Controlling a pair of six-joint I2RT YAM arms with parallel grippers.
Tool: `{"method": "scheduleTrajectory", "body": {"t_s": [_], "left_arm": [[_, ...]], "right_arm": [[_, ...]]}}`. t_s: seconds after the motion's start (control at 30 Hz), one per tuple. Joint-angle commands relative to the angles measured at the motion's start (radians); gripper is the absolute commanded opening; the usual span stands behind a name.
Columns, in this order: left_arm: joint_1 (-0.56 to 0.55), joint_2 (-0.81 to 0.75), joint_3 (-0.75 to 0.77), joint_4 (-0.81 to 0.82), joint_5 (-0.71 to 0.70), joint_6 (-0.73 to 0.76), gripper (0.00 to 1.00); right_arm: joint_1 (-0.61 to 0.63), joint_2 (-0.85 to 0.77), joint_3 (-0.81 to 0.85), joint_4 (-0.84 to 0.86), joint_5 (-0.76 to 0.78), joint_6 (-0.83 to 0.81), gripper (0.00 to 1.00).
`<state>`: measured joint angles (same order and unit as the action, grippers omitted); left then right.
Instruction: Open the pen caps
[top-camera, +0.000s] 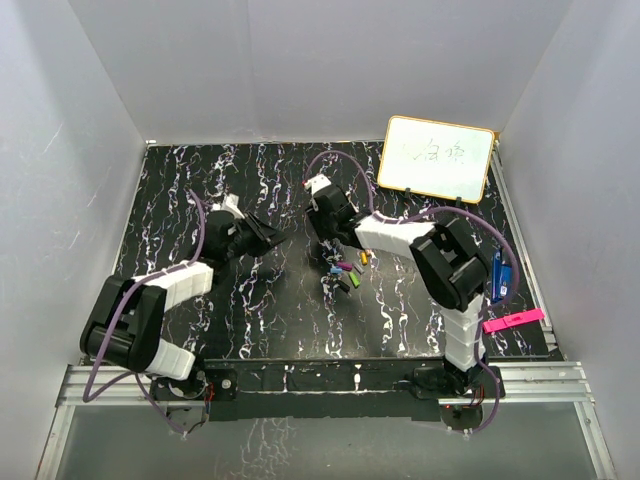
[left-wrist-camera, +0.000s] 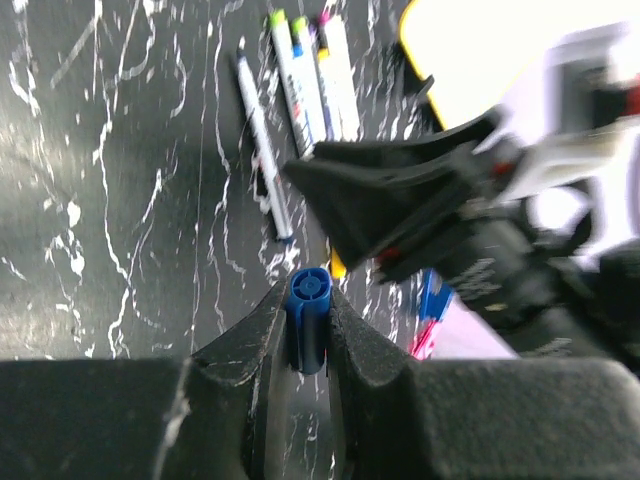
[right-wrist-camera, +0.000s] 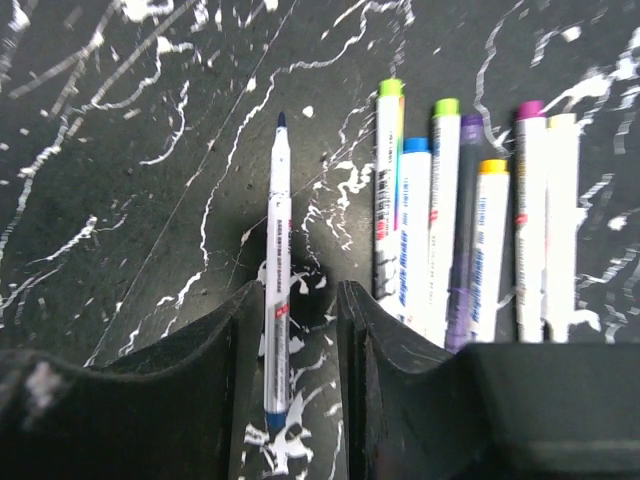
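**At mid-table: one more pen open, its cap in the left gripper**

Near the centre of the table, the left gripper is pinched narrow on a blue cap, held end-on between its fingers. Facing it from the right, the right gripper hangs low over the marble with its jaws parted. The uncapped pen, its blue tip bare, lies on the surface between them. It sits close to one finger and clear of the other, so it looks released rather than gripped.

Just beside that gripper lies the row of mostly uncapped pens, packed side by side. Their lime, blue, green, purple, orange, magenta and yellow end plugs show, and several pulled caps lie loose on the table.

By the look of it, one uncapping is closing out: the pen is down but the cap is not. Most of the task is done.

The next move calls for three things:
- The left gripper should drop the blue cap on bare table, well away from the row.
- The right gripper should rise straight off the uncapped pen without rolling it, then shift to the nearest capped pen and grip its barrel.
- Because the pens lie so close together, a finger must slip between neighbours without scattering them, and the pull on the cap should run along the pen's axis.
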<state>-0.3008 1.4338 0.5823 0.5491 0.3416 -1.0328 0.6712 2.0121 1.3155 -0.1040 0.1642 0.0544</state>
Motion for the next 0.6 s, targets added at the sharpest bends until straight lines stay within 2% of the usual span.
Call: {"method": "scheduleTrajectory", "body": {"t_s": [0.0,0.27,0.57], "left_arm": [[-0.058,0.030,-0.024,0.037,0.010,-0.005,0.00],[-0.138,0.124,-0.020,0.080,0.015,-0.022,0.00],[-0.228,0.274,0.029,0.120,0.021,-0.034,0.00]], "right_arm": [[-0.007,-0.168,-0.028,0.089,0.058,0.011,0.34],[-0.015,-0.382,-0.130,0.113,0.168,0.040,0.41],[-0.019,-0.493,-0.182,0.082,0.197,0.054,0.44]]}}
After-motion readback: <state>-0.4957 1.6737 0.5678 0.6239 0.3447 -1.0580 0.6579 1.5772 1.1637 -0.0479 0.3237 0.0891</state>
